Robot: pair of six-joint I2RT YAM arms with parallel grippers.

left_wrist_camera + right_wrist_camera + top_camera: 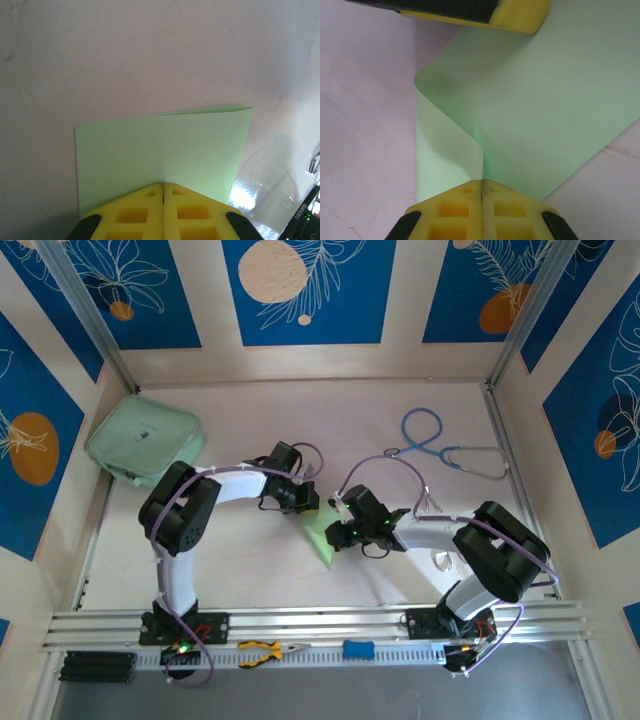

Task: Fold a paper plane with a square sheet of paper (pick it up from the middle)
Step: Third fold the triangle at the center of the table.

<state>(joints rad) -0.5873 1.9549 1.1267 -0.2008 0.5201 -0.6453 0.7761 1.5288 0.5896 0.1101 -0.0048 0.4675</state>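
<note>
Mint-green zip pouch (146, 440) is set in the table's (380, 410) far-left corner, with a blue stethoscope (428, 448) far right. Yellow-handled pliers (265, 651) and a small blue item (358, 649) are laid along the near edge.

The square sheet of paper (322, 540) lay on the bench (400, 410) between the two end effectors. The left end effector (306, 502) was over its far edge and the right end effector (337, 532) at its right edge, where one flap curled up over the rest. A pouch (145, 440) sat well to the left of the left end effector. A stethoscope (445, 448) lay beyond the right end effector. Pliers (265, 651) lay on the front rail, nearer than both.
</note>
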